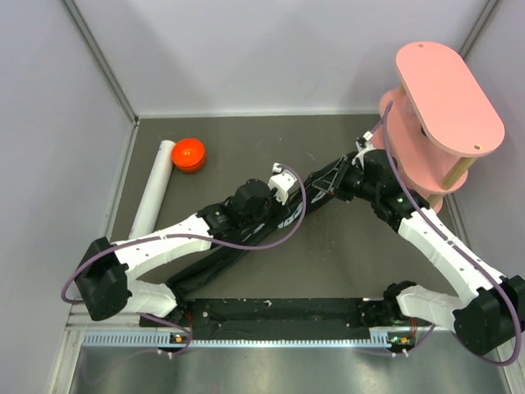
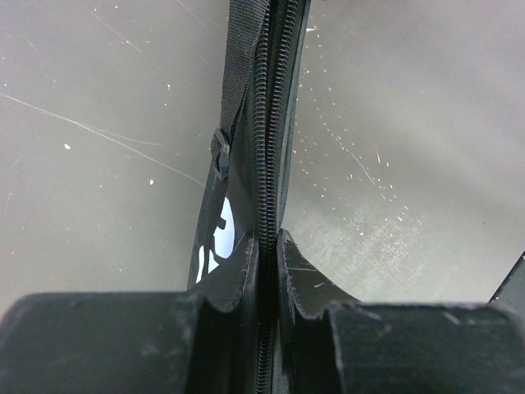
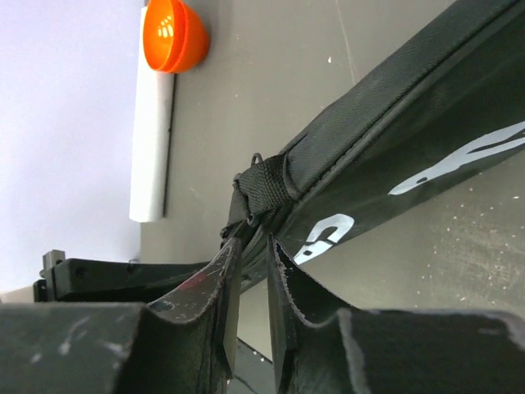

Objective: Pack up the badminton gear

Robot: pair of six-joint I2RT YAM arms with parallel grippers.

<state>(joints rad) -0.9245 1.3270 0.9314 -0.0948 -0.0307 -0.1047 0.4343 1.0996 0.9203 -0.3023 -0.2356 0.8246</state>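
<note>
the long black bag [image 1: 217, 264], woven fabric with white lettering and a zipper along its edge, lies slantwise across the middle of the counter [image 1: 328, 271], from near left to far right. the left gripper [image 2: 267, 246] pinches that zippered edge, and the right gripper [image 3: 254, 246], jaws nearly together, nips a black webbing tab towards the bag's far-right end. the white tube [image 1: 154, 190] lies far left, its orange cap [image 1: 189, 154] just beside its far end.

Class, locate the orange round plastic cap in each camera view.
Top external: orange round plastic cap upper left, beside long white tube, at its end.
Left wrist: not in view.
Right wrist: top left, by the tube's end.
Shared landmark: black zipped racket bag, in all three.
</note>
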